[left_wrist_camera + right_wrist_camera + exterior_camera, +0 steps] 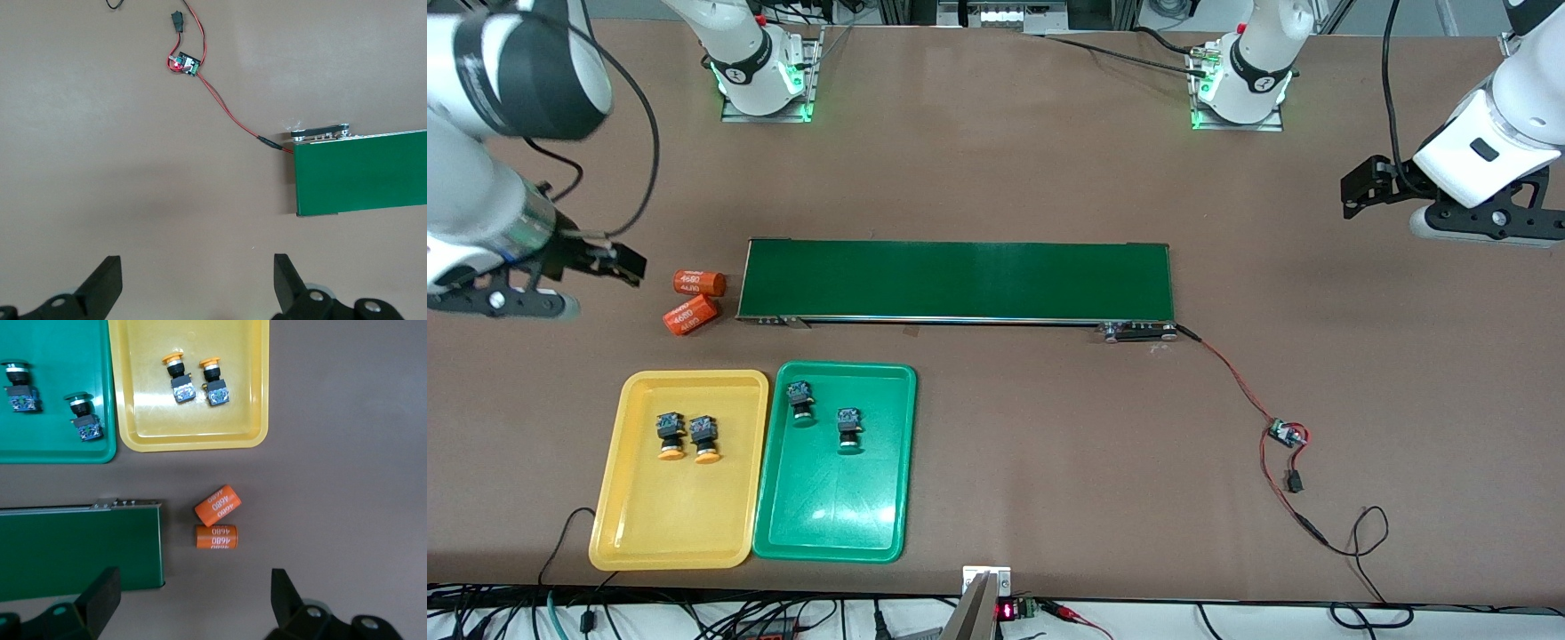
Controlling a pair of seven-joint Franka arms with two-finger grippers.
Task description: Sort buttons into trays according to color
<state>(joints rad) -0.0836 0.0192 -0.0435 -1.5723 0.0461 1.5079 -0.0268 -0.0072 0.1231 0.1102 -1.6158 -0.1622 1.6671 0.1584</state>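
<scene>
Two yellow-orange buttons point(669, 436) point(704, 438) lie side by side in the yellow tray point(680, 533). Two green buttons point(799, 402) point(848, 429) lie in the green tray point(831, 524) beside it. The right wrist view shows both trays point(193, 433) point(53, 443) with their buttons point(178, 380) point(83, 417). My right gripper point(618, 262) is open and empty, up in the air over bare table by the orange cylinders. My left gripper point(1360, 191) is open and empty, over bare table at the left arm's end.
A long dark-green conveyor belt point(956, 280) lies mid-table. Two orange cylinders point(698, 283) point(690, 316) lie at its right-arm end. A red-black wire runs from its other end to a small circuit board point(1286, 434).
</scene>
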